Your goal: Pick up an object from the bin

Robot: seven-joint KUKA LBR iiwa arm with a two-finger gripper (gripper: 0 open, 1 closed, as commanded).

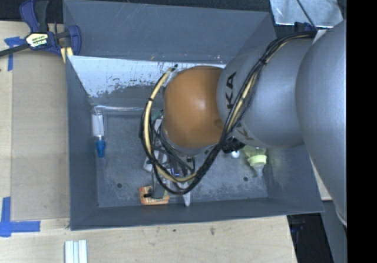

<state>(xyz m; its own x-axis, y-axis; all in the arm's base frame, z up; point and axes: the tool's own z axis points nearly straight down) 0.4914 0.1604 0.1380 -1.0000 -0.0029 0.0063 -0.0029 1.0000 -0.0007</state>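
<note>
My gripper (186, 198) reaches down under the arm's orange cover, close to the bin's near wall, mostly hidden by the cover and cables. Just to its left, a small orange-brown thing (152, 195) lies on the floor against the near wall, right at the gripper's left finger, which overlaps it. A clear tube with a blue tip (98, 132) lies upright along the left side of the bin, well away from the gripper. A pale yellow-green thing (257, 158) sits on the floor at the right, partly under the arm.
The thick grey arm comes in from the right and covers the bin's right half. Its looping cables hang over the middle of the floor. The near wall rises directly below the gripper.
</note>
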